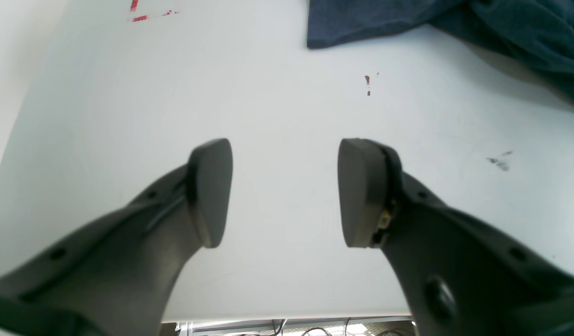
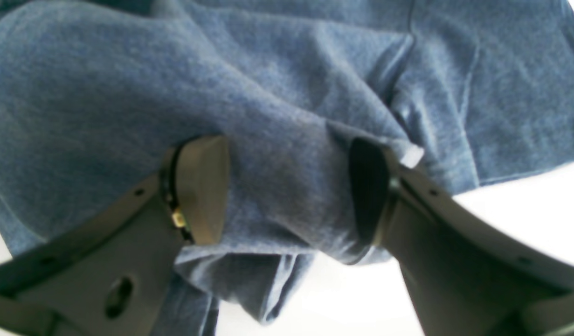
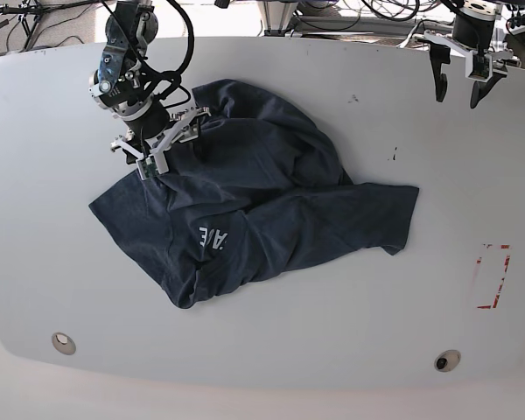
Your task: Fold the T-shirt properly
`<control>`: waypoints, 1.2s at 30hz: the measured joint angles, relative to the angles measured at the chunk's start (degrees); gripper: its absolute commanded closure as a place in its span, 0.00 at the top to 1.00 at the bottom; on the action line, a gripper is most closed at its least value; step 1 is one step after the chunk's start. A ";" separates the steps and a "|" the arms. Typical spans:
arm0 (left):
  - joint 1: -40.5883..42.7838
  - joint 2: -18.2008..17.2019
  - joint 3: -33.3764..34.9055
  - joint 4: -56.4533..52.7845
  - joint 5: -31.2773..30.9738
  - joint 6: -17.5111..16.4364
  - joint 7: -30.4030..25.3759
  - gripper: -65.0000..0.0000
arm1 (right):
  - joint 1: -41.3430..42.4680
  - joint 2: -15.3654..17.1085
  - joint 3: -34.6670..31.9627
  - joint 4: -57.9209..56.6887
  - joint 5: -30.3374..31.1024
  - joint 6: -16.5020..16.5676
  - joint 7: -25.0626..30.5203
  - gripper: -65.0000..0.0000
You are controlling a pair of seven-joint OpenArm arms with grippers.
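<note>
Base view: crumpled navy T-shirt (image 3: 271, 201), white lettering; right fingers (image 2: 203, 186) spread astride fabric, left fingers (image 1: 212, 191) spread.

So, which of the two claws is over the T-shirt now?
The right claw, open, with bunched cloth of the T-shirt between its fingers. The left claw, also open, has only the bare table beneath it.

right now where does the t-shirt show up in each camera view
Left wrist: the T-shirt fills the top right corner, beyond the open left hand.
Right wrist: it fills most of the frame, bunched between the fingers of the right hand.
Base: crumpled left of centre on the white table, right hand at its upper left edge.
Shared landmark: the red tape marks, bottom right in base, top left in left wrist.
</note>
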 measured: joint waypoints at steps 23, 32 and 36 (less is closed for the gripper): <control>-0.07 -0.15 -0.17 0.09 0.02 -0.15 0.00 0.52 | -0.24 0.48 -7.63 -0.37 -1.09 0.02 0.00 0.39; 0.09 -0.17 -0.07 0.09 0.04 -0.20 0.04 0.52 | 0.11 0.59 -6.10 -0.90 -1.33 0.04 0.02 0.29; 0.11 -0.24 -0.07 0.09 0.02 -0.20 0.00 0.52 | -0.15 0.44 -6.08 -1.03 -1.33 0.20 0.00 0.23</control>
